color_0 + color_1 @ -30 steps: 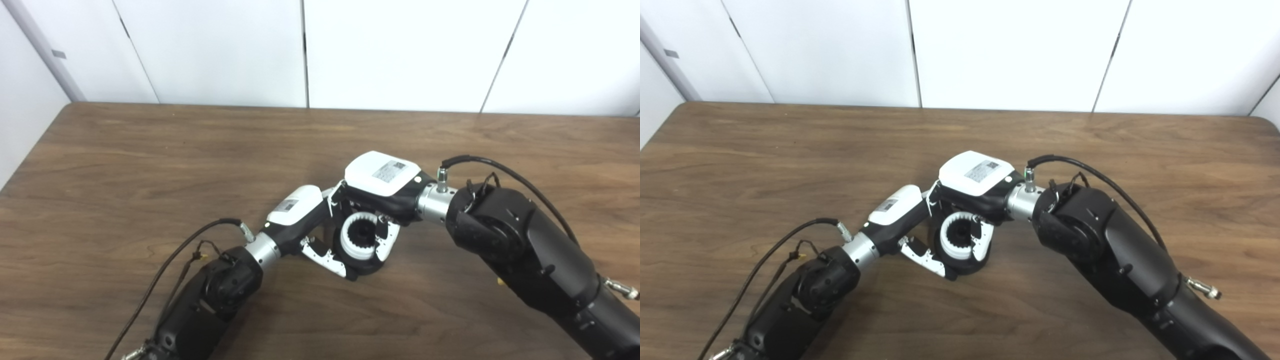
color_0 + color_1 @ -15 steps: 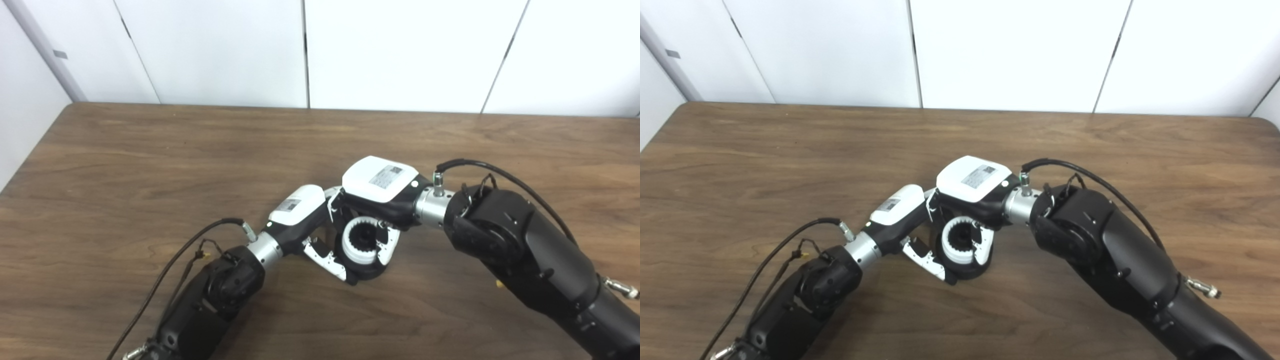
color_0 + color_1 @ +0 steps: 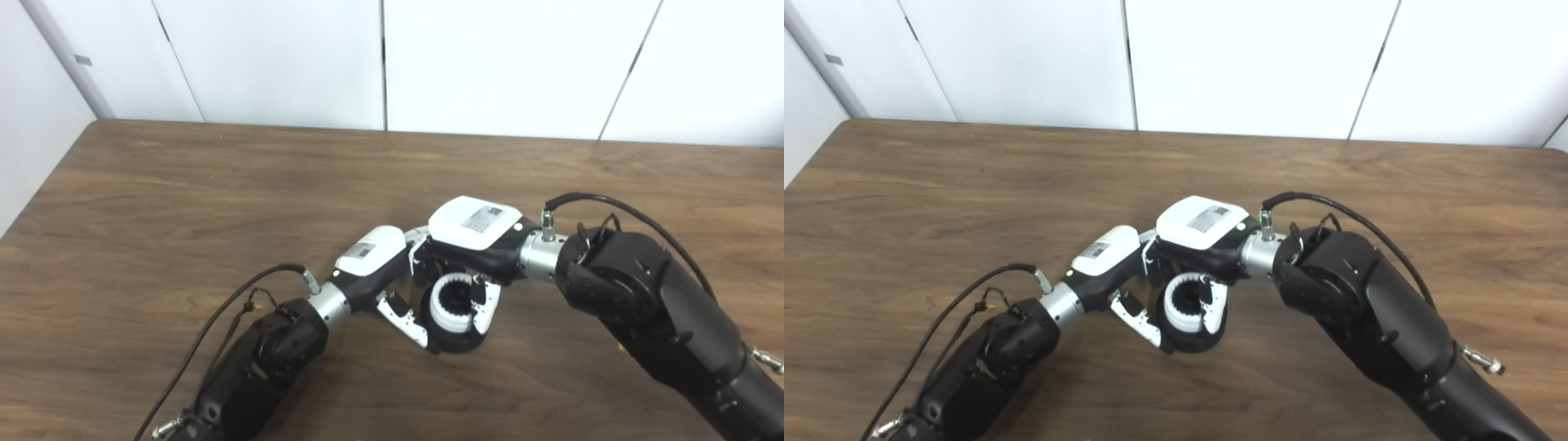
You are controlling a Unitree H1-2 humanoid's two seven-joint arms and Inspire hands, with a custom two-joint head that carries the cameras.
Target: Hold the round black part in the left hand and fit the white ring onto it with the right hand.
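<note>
The round black part (image 3: 456, 345) is low over the wooden table (image 3: 184, 196), near its middle. My left hand (image 3: 383, 263) is shut on it from the left, one finger (image 3: 404, 318) against its side. The toothed white ring (image 3: 440, 311) sits on top of the black part, its opening facing up towards me. My right hand (image 3: 474, 236) comes over it from the right and is opening at the ring, fingers (image 3: 488, 306) down its right side. How deep the ring is seated is hidden. It also shows in the right eye view (image 3: 1176, 309).
The two forearms (image 3: 643, 300) meet in a V over the table's front half. A loose black cable (image 3: 214, 318) loops out from the left wrist. White wall panels (image 3: 490, 61) stand behind the table's far edge.
The whole picture has shifted a little, so the camera has moved. Both hands, with the ring and the black part, have stayed at about the same height. My left grip is unchanged, but my right hand has begun to open.
</note>
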